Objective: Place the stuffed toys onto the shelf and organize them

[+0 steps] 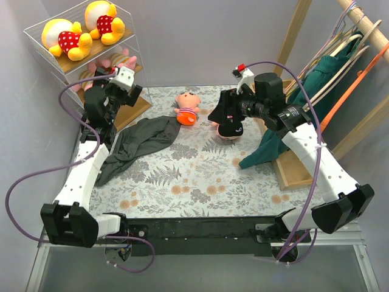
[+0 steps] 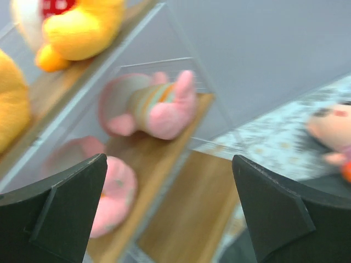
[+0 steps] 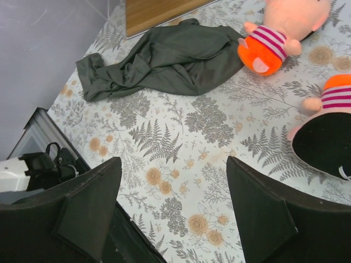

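Overhead, the left tool (image 1: 124, 78) hung at the shelf (image 1: 135, 107), level with its middle board, released and with nothing between its jaws. Its own camera showed its two dark fingers (image 2: 66, 208) standing well apart. A pink pig (image 2: 156, 104) lay on the middle board beyond them, and a second pig (image 2: 112, 192) lay nearer on the same board, partly hidden behind the left finger. Two yellow bears (image 1: 67, 38) sat side by side on the top board.

The right tool (image 1: 228, 121) hovered high over the tabletop (image 1: 200, 176), likewise spread and holding nothing. One peach-orange doll (image 3: 334, 98) lay on the tabletop under it, just to the side of its fingers. Another doll (image 3: 279, 27) lay a little farther off, its arm at the edge of the dark grey cloth (image 3: 164, 60), which was crumpled toward the shelf side of the tabletop.
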Controlling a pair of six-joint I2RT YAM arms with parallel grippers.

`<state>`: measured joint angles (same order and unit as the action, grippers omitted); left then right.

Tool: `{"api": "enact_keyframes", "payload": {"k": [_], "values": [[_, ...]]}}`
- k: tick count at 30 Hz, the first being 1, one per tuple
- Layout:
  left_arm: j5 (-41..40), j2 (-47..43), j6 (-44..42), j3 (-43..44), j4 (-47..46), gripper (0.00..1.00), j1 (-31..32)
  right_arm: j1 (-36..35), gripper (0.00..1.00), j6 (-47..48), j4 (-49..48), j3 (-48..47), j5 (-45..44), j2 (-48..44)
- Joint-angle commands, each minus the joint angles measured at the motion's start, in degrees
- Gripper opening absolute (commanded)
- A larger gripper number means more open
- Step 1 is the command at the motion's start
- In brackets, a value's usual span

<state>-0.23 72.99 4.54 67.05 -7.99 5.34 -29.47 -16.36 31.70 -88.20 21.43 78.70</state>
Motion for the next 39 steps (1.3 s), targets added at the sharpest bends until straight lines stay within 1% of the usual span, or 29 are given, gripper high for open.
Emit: {"api": "enact_keyframes", "payload": {"k": [1, 2, 3, 5, 6, 7, 8, 9, 10, 11, 12, 14, 15, 16, 17, 19, 21, 23, 24, 25, 27, 28, 30, 33, 36, 39], "values": [[19.0, -7.7, 13.5, -3.8, 9.7, 0.98, 0.3, 0.1, 0.83, 0.3, 0.3, -0.6, -7.4, 1.0], [22.1, -9.3, 15.0, -4.7, 9.9, 0.98, 0.4, 0.1, 0.82, 0.4, 0.5, -0.9, -8.2, 2.4], [27.6, -10.7, 17.2, -7.3, 9.2, 0.98, 0.4, 0.0, 0.81, 0.4, 0.7, -1.5, -8.8, 3.3], [33.0, -14.7, 23.4, -9.7, 8.3, 0.98, 0.5, -0.1, 0.79, 0.5, 0.6, -1.6, -10.4, 5.3], [35.3, -15.9, 25.7, -12.2, 5.7, 0.98, 0.5, -0.4, 0.77, 0.5, 0.3, -1.8, -11.2, 6.1], [39.6, -18.1, 28.2, -13.9, 4.3, 0.98, 0.5, -0.7, 0.77, 0.1, 0.0, -2.0, -13.1, 6.9], [41.1, -18.8, 35.2, -15.4, 2.4, 0.98, 0.5, -0.9, 0.76, -0.1, -0.1, -2.2, -14.1, 8.6], [42.2, -19.5, 38.8, -16.9, 0.2, 0.98, 0.7, -1.9, 0.75, -0.3, -0.5, -2.7, -15.4, 9.8], [43.2, -20.2, 43.8, -20.5, -4.7, 0.98, 1.0, -2.3, 0.75, -0.5, -1.2, -3.6, -17.5, 10.8], [44.0, -21.2, 50.2, -22.1, -6.8, 0.98, 1.1, -2.9, 0.74, -0.7, -1.3, -4.4, -18.4, 13.5], [44.4, -21.4, 53.0, -23.9, -10.3, 0.98, 1.1, -3.8, 0.74, -1.0, -1.4, -5.3, -19.4, 15.0], [45.7, -22.1, 56.1, -27.7, -12.8, 0.98, 1.2, -4.4, 0.73, -1.0, -1.7, -8.3, -20.8, 19.7], [44.7, -22.5, 58.4, -29.2, -15.2, 0.98, 1.2, -4.9, 0.72, -0.8, -1.9, -9.1, -21.1, 21.2], [42.8, -23.0, 60.8, -30.5, -16.2, 0.98, 1.4, -4.9, 0.72, -0.4, -2.0, -11.1, -23.3, 22.7], [38.9, -23.4, 62.6, -32.0, -15.7, 0.98, 1.4, -4.9, 0.71, 0.2, -1.8, -12.2, -24.0, 25.9], [36.0, -23.8, 63.6, -32.6, -12.6, 0.98, 1.8, -4.9, 0.7, 3.2, -2.1, -14.7, -25.4, 28.9], [35.5, -23.9, 62.5, -33.6, -11.3, 0.98, 2.1, -4.9, 0.68, 3.8, -3.0, -17.9, -25.5, 33.3], [34.1, -24.4, 59.7, -33.3, -9.9, 0.98, 3.5, -4.9, 0.67, 2.5, -3.1, -21.2, -24.0, 37.5], [32.5, -24.6, 58.3, -32.8, -6.7, 0.98, 4.0, -5.0, 0.67, 1.6, -4.9, -21.6, -23.4, 38.5], [31.0, -24.8, 56.0, -32.2, -5.1, 0.98, 4.8, -5.0, 0.67, -0.8, -6.4, -21.6, -22.5, 39.2], [27.7, -25.0, 53.9, -31.4, -1.6, 0.98, 5.5, -5.0, 0.67, -3.0, -10.1, -20.3, -22.4, 40.8], [27.0, -25.5, 52.4, -31.0, -0.7, 0.98, 6.1, -5.0, 0.67, -4.5, -12.8, -20.3, -23.7, 42.0], [24.6, -26.0, 51.9, -31.1, 0.6, 0.98, 7.1, -5.0, 0.67, -5.3, -15.2, -21.0, -27.0, 43.2], [23.4, -27.0, 51.5, -31.1, 1.4, 0.98, 7.9, -4.9, 0.7, -6.2, -16.7, -22.5, -31.3, 45.9], [23.3, -27.5, 50.6, -31.0, 1.9, 0.98, 8.7, -4.1, 0.72, -8.2, -19.2, -22.9, -30.8, 48.1], [22.8, -27.7, 50.4, -31.0, 2.0, 0.98, 9.2, -3.3, 0.71, -10.4, -21.6, -22.5, -30.7, 49.5]]}}
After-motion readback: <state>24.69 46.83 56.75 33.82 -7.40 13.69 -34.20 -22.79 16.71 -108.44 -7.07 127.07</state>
